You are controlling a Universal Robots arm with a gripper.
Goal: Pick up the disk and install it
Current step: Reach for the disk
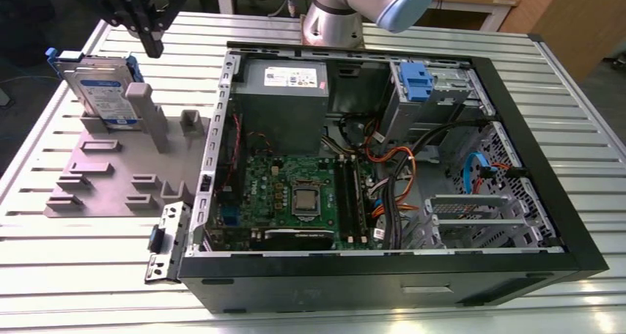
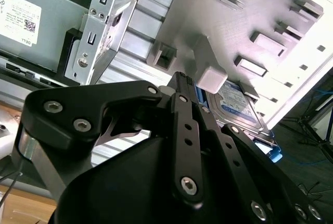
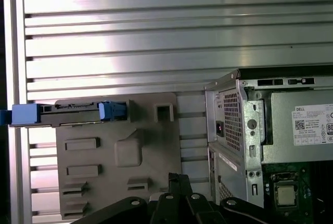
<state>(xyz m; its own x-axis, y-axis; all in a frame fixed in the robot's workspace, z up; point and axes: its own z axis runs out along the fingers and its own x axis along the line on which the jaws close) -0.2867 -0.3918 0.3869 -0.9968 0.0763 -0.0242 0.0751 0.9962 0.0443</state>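
Disk upright in stand, hand near, apart

The disk is a flat silver-grey hard drive with a white-and-blue label and a blue frame around its edges. It stands upright on one edge in the grey stand on the desk, with its label side facing the stand's tall post. It sits outside the open case, toward the exterior view's left. In the first wrist view the disk shows edge-on, with blue tabs at both ends.
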